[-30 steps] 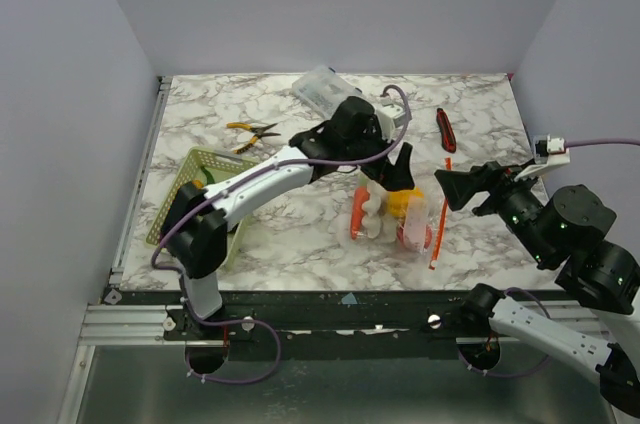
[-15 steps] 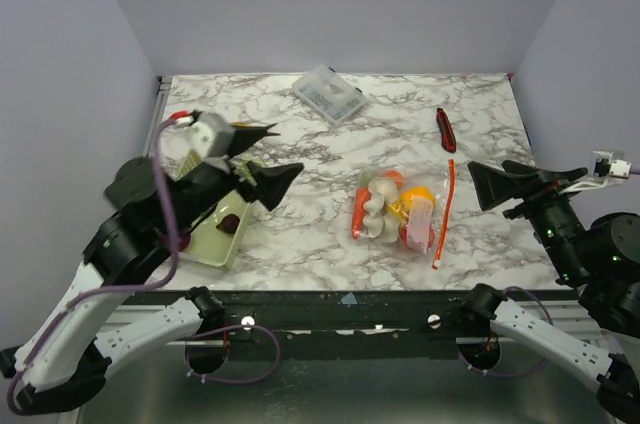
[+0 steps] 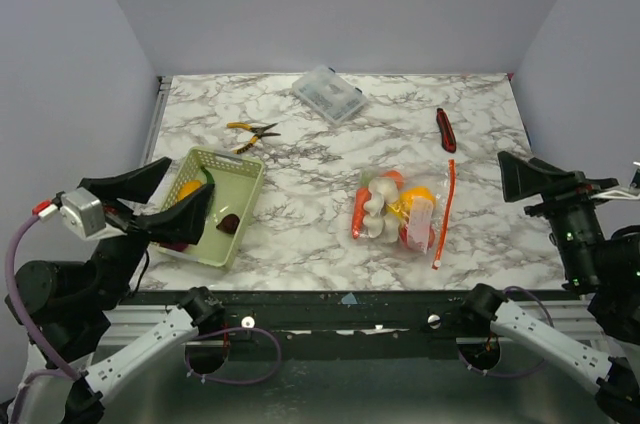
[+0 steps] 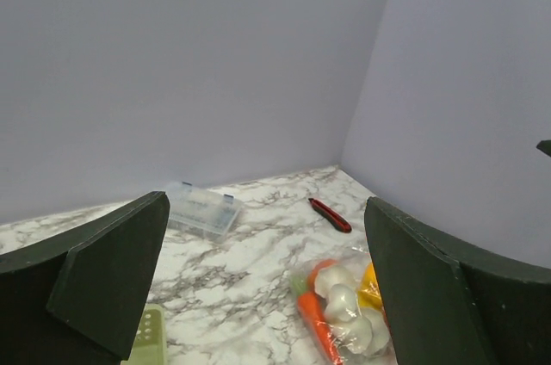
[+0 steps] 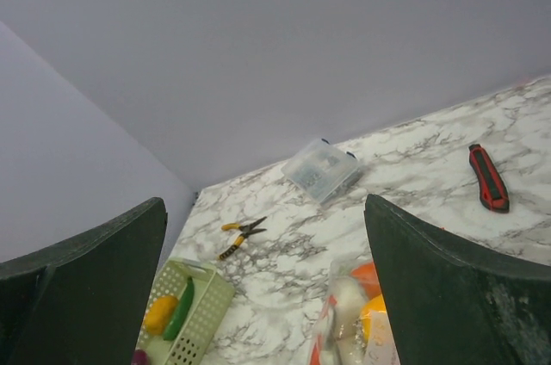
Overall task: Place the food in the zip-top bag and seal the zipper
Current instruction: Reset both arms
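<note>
The clear zip-top bag point(image 3: 395, 210) lies flat mid-table and holds the food: an orange carrot point(image 3: 358, 212), white garlic point(image 3: 376, 210), a yellow piece point(image 3: 415, 198) and a red piece point(image 3: 412, 236). Its red-orange zipper point(image 3: 443, 212) runs along the bag's right edge; I cannot tell if it is sealed. The bag also shows in the left wrist view point(image 4: 344, 300) and the right wrist view point(image 5: 353, 322). My left gripper point(image 3: 190, 176) is open and empty, raised over the green basket. My right gripper point(image 3: 545, 179) is open and empty, raised at the right edge.
A pale green mesh basket point(image 3: 240, 169) at front left holds a yellow piece point(image 3: 188, 187), a green piece point(image 3: 207, 176) and a dark red piece point(image 3: 229, 224). Yellow-handled pliers point(image 3: 252, 131), a clear lidded box point(image 3: 328, 94) and a dark-red utility knife point(image 3: 445, 129) lie at the back.
My left arm has pulled back from over the bag to the near left, above the basket. My right gripper has drawn back to the right. The bag lies uncovered.
</note>
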Robot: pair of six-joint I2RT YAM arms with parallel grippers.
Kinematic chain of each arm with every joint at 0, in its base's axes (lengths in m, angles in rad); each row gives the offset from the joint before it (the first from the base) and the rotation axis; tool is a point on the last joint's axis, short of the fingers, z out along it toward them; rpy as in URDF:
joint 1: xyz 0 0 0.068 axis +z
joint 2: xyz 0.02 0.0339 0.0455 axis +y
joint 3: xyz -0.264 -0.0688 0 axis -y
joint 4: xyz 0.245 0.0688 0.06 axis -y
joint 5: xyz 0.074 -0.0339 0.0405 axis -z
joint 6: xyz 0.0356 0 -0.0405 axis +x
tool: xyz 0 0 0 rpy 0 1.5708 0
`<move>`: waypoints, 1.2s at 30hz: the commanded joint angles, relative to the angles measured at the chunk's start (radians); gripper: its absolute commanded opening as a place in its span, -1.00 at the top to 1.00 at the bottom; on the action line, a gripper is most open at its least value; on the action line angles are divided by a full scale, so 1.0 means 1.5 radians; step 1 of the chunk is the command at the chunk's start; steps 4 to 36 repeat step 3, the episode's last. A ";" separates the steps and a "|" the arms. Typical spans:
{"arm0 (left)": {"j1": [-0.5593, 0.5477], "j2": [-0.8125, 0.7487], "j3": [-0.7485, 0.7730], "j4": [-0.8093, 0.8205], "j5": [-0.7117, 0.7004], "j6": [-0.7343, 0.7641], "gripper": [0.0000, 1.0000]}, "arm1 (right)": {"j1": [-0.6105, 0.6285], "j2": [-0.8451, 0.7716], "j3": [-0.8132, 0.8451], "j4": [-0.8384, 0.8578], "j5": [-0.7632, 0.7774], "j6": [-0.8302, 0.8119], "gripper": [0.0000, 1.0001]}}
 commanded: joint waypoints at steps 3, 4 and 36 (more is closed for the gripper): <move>0.003 -0.012 0.002 -0.025 -0.045 0.010 -0.97 | -0.002 -0.008 -0.011 0.032 0.046 0.015 -0.99; 0.003 -0.012 0.002 -0.025 -0.045 0.010 -0.97 | -0.002 -0.008 -0.011 0.032 0.046 0.015 -0.99; 0.003 -0.012 0.002 -0.025 -0.045 0.010 -0.97 | -0.002 -0.008 -0.011 0.032 0.046 0.015 -0.99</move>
